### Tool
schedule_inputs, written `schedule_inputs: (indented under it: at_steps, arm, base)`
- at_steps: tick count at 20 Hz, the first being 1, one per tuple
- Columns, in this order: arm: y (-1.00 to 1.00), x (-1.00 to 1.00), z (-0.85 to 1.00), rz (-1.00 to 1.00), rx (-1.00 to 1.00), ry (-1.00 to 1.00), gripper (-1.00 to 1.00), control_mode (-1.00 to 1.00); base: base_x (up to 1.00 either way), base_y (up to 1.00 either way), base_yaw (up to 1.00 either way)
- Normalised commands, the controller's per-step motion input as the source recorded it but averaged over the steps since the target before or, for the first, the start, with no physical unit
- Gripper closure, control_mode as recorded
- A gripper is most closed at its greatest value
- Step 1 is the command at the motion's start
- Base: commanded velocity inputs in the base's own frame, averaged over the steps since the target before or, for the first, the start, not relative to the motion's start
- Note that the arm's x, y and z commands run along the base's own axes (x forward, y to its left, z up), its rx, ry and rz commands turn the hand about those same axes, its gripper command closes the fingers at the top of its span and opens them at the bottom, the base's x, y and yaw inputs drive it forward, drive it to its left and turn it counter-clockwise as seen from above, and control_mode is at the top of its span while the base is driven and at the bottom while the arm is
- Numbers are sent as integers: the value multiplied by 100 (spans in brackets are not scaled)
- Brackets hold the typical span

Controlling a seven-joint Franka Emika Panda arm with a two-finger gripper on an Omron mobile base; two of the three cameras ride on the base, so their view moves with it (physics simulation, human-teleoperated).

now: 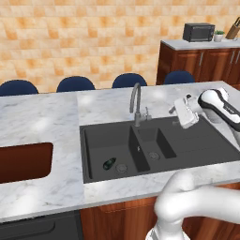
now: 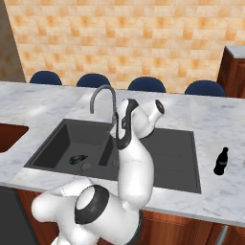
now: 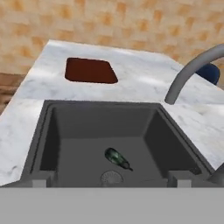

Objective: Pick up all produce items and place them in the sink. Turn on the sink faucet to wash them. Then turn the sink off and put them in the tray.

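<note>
The small dark green vegetable (image 1: 109, 163) is seen lying on the floor of the larger basin of the black sink (image 1: 89, 154), just beside the round drain and about midway between the basin's front and back walls, with its paler tip turned toward the divider between the basins. The pincer (image 1: 174, 110) is held in the air well apart from it, above the back rim of the sink on the drainboard side, beside the grey gooseneck faucet (image 1: 136, 104); nothing is carried by it, and its fingers are spread apart. The white arm is raised from the base, bent at the elbow, and the wrist is turned back toward the basins, so that the vegetable (image 3: 117, 158) is looked down upon in the hand view, with the faucet's arched spout (image 3: 188, 72) crossing at one side. The red-brown tray (image 1: 23, 161) is set in the marble counter (image 1: 42, 126) toward its left end, beyond the sink's left rim. A dark bottle (image 2: 220, 161) is stood upright on the counter by the sink's right edge.
</note>
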Motion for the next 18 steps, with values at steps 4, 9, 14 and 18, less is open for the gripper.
schedule_inputs:
  at_steps: [4,9,14,18]
  arm:
    - [5,-35,0,-33,-2,29,-100,-100]
    - [26,-13,0,-33,-6,34,-100,-100]
    - [35,-35,-1,-31,-1,22,-100,-100]
    - [37,-70,-14,-19,0,3,-100,-100]
  base:
    - [0,0,0]
    - [0,0,0]
    - [0,0,0]
    - [0,0,0]
